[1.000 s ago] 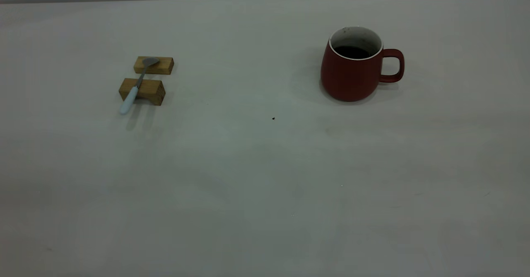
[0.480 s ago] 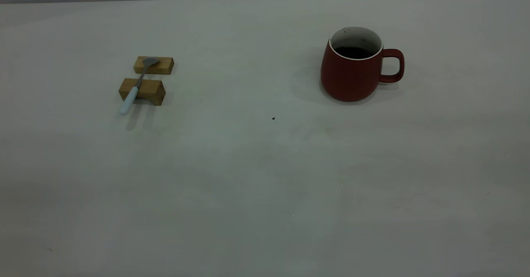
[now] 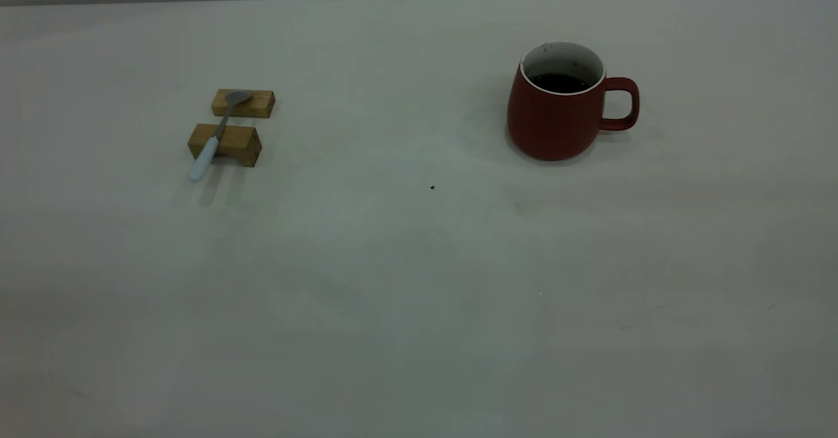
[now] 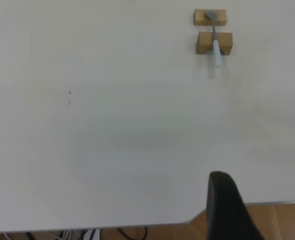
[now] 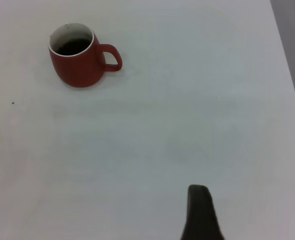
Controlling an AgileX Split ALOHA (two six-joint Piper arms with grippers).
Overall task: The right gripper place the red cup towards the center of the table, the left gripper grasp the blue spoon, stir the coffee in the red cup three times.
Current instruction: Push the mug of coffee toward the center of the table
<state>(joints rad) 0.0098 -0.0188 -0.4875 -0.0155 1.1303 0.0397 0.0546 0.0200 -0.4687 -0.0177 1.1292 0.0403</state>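
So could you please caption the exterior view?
Squat dark-red mug of coffee opposite pale-blue-handled spoon bridging two wooden blocks.

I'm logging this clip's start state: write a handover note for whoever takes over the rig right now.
Left end effector: back at the near table edge, far from the blue spoon; grip state unclear.
Right end effector: also held back, far from the red cup; grip state unclear.
Spoon lies across two wooden blocks, table left side. Cup with coffee stands upright at right, handle pointing right.
Done: nothing. Left: move cup to center, grasp spoon, stir three times.
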